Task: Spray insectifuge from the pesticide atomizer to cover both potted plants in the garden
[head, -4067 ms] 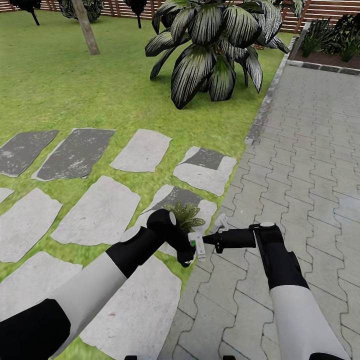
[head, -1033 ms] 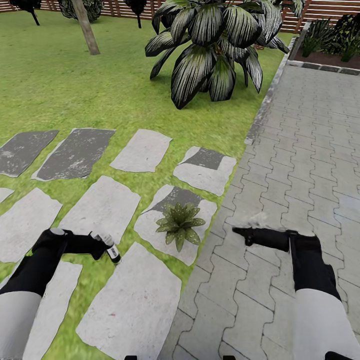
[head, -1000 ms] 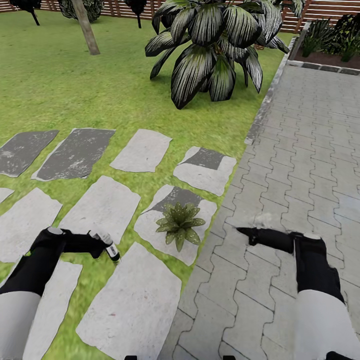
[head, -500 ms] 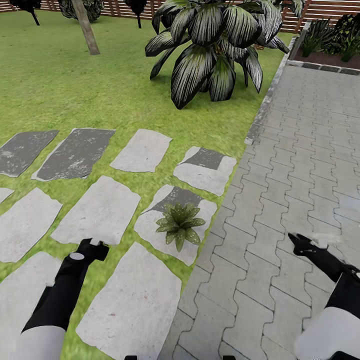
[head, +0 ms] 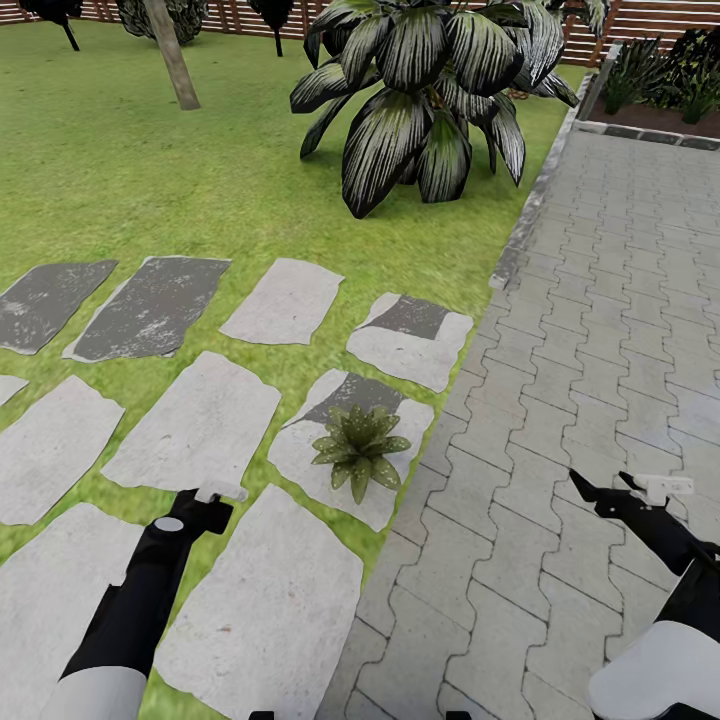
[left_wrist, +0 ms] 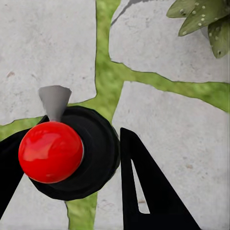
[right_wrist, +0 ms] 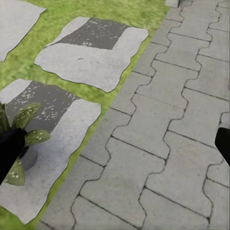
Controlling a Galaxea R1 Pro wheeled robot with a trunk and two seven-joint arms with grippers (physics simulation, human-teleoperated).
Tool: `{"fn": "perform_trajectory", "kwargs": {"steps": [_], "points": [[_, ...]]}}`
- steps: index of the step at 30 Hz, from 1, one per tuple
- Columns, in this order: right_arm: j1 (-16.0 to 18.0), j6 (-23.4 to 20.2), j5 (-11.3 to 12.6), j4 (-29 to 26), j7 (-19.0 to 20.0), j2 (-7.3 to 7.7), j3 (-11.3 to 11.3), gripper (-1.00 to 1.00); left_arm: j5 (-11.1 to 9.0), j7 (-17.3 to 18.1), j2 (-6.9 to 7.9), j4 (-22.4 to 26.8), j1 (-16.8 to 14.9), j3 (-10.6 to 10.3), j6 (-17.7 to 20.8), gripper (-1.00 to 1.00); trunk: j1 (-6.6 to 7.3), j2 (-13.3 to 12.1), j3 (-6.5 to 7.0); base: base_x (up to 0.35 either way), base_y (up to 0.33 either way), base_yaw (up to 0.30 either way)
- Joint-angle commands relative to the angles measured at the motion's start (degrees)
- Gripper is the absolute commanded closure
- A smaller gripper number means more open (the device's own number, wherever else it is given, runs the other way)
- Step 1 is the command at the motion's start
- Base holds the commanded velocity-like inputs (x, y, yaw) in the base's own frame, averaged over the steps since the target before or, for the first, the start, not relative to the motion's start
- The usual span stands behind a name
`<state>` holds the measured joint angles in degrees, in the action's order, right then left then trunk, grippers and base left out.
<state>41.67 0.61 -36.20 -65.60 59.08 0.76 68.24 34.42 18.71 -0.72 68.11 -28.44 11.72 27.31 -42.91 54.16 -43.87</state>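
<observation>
Left wrist view: pesticide atomizer (left_wrist: 62, 151) seen end-on

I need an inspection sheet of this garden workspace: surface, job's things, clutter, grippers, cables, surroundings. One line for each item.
Surface: grey stepping stones set in lawn, grey paving on the robot's right.
Job's things: one potted plant stands on a stone beside the paving edge, leaves speckled white; the pesticide atomizer sits in the left gripper, seen end-on in the left wrist view.
Clutter: nothing seen.
Grippers: left gripper shut on the atomizer, low over the stones; right gripper open, over the paving.
Cables: nothing seen.
Surroundings: large striped-leaf palm plant, tree trunk, wooden fence.
</observation>
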Motion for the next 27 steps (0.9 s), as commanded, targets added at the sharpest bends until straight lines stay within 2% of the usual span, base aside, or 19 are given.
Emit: {"fn": "perform_trajectory", "kwargs": {"steps": [1,20,25,27], "points": [[0.1,-0.1,-0.4,-0.2,0.3,0.01,0.1,-1.0,0.6,0.6,-0.07,0.1,0.0,0.1,0.1,1.0,-0.01,0.0,-0.04,0.0,0.0,0.0],[0.1,-0.3,-0.3,-5.1,0.3,-0.06,0.2,-1.0,0.6,0.6,-0.98,0.0,0.0,0.0,0.1,1.0,-0.01,0.0,-0.04,0.0,0.0,0.0],[0.1,-0.6,-0.3,-5.4,0.4,-0.06,0.2,-1.0,0.6,0.4,-1.87,-0.1,0.9,0.0,0.1,1.0,-0.01,0.0,-0.04,0.0,0.0,0.0],[0.1,-0.7,-0.4,-5.4,0.3,-0.59,0.2,-1.0,0.6,0.4,-1.98,-0.1,1.1,0.0,0.1,1.0,-0.01,0.0,-0.04,0.0,0.0,0.0]]}}
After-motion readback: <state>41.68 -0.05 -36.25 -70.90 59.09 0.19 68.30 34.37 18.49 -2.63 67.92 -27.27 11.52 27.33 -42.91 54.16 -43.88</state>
